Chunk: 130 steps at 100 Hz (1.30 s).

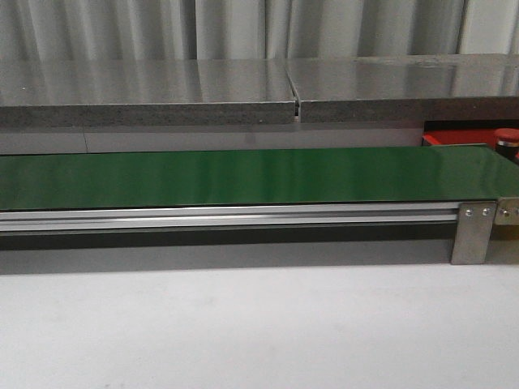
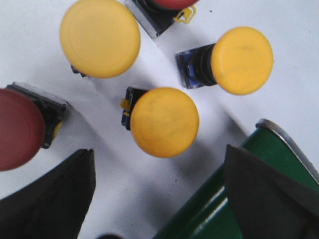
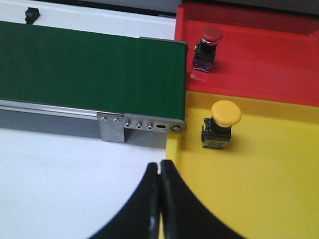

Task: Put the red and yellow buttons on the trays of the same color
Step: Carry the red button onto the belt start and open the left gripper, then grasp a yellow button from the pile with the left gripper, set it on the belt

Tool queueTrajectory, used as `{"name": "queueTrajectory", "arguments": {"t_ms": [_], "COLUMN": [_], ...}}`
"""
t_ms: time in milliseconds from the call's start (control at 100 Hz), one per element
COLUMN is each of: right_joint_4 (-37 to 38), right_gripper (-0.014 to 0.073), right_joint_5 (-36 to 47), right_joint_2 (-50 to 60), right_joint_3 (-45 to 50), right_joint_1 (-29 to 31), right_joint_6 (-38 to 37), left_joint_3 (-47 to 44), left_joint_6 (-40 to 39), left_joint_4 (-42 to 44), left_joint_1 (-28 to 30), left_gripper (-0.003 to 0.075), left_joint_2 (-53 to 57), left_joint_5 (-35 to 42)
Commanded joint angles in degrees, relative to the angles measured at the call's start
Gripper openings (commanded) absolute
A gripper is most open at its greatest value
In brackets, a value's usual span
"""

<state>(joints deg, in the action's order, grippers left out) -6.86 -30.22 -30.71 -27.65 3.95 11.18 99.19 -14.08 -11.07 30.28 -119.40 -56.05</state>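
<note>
In the left wrist view a yellow button point(image 2: 164, 122) lies on its side on the white table point(image 2: 149, 194), at the centre of the frame, its broad domed cap facing the camera and its dark base tucked behind toward the left. Two more yellow buttons sit near it, one at upper left point(image 2: 99, 38) and one at upper right point(image 2: 241, 60), with a red button point(image 2: 19, 128) at the left edge and another cut off at the top. The left gripper point(image 2: 158, 199) hangs above with its jaws spread wide apart, one finger in each lower corner.

These look like light, rigid plastic parts. The glossy dome would likely slip, so the squarer base, or across the cap's rim, seems the surer hold.

In the right wrist view a red button point(image 3: 206, 47) already stands on the red tray point(image 3: 279, 55) at upper right, and a yellow one point(image 3: 221, 124) on the yellow tray point(image 3: 269, 194) below it. The right gripper point(image 3: 160, 199) has its fingers pressed together, holding nothing, over the yellow tray's rim beside the green belt point(image 3: 89, 64).
</note>
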Motion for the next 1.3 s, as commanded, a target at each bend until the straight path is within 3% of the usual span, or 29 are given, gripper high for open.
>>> {"name": "queueTrajectory", "arguments": {"t_ms": [0, 500, 1290], "right_joint_4": [-0.2, -0.2, -0.2], "right_gripper": [-0.0068, -0.0068, -0.0068], "right_joint_5": [3.8, 3.8, 3.8], "right_joint_2": [-0.1, -0.1, -0.1], "right_joint_3": [-1.5, -1.5, -1.5], "right_joint_1": [0.2, 0.2, 0.2], "right_joint_6": [0.4, 0.4, 0.4], "left_joint_3": [3.3, 8.2, 8.8], "left_joint_6": [-0.7, -0.7, 0.0], "left_joint_4": [-1.1, -1.7, -2.0], "left_joint_1": [0.1, 0.1, 0.1], "left_gripper": [0.0512, 0.0488, 0.015], "left_joint_2": [1.4, -3.6, -3.0], "left_joint_5": [1.4, 1.8, 1.1]}}
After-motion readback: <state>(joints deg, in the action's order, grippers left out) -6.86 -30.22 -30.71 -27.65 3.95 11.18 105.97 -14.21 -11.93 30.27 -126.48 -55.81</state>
